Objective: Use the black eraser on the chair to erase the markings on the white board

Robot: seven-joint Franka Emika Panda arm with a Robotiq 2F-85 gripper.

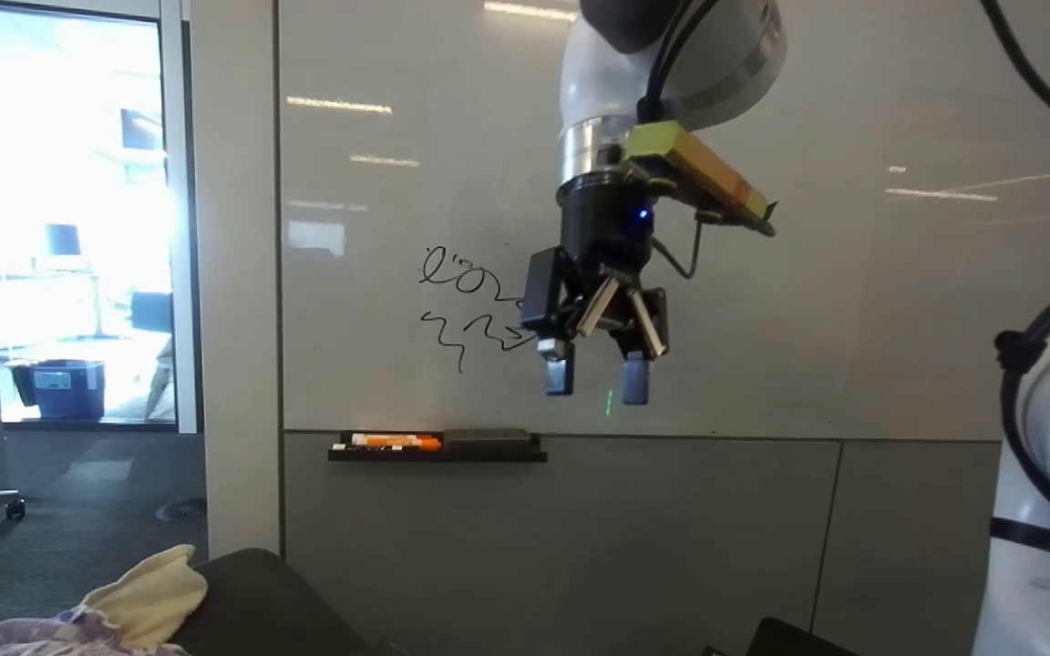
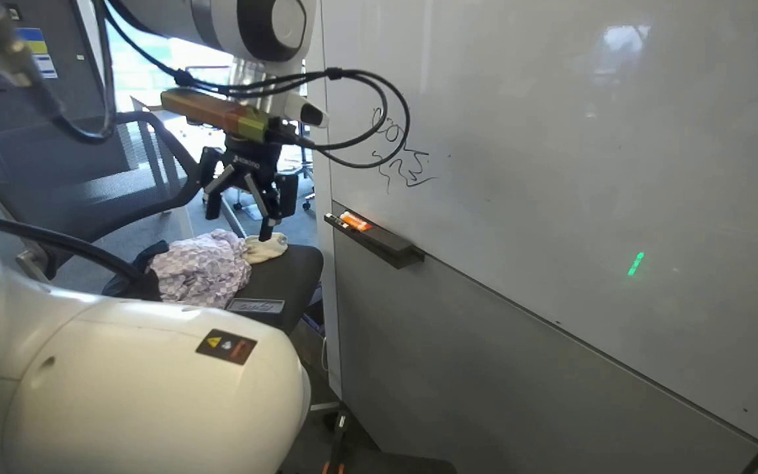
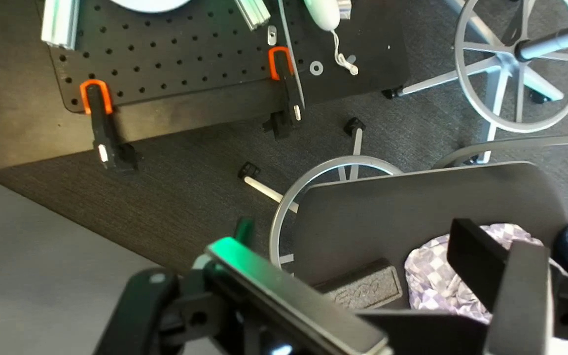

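Observation:
The black eraser lies on the dark chair seat (image 2: 300,263), beside a cloth heap. The eraser (image 2: 256,306) shows in an exterior view and in the wrist view (image 3: 369,288), partly covered there by a gripper part. It is hidden in the other exterior picture, where only the chair's rounded edge (image 1: 256,597) shows. My gripper (image 1: 598,378) is open and empty, raised above the chair in an exterior view (image 2: 239,220). In the wrist view its fingers (image 3: 358,251) stand apart with the eraser between and beyond them. The markings (image 1: 468,290) are dark scribbles on the white board (image 1: 762,319).
A black tray (image 2: 412,258) with orange markers and a dark block hangs at the board's lower edge. The cloth heap (image 3: 439,271) lies on the seat. A mesh chair back (image 2: 83,178) stands behind. A perforated plate (image 3: 180,74) with orange-black clamps borders a table. Cables loop beside the arm.

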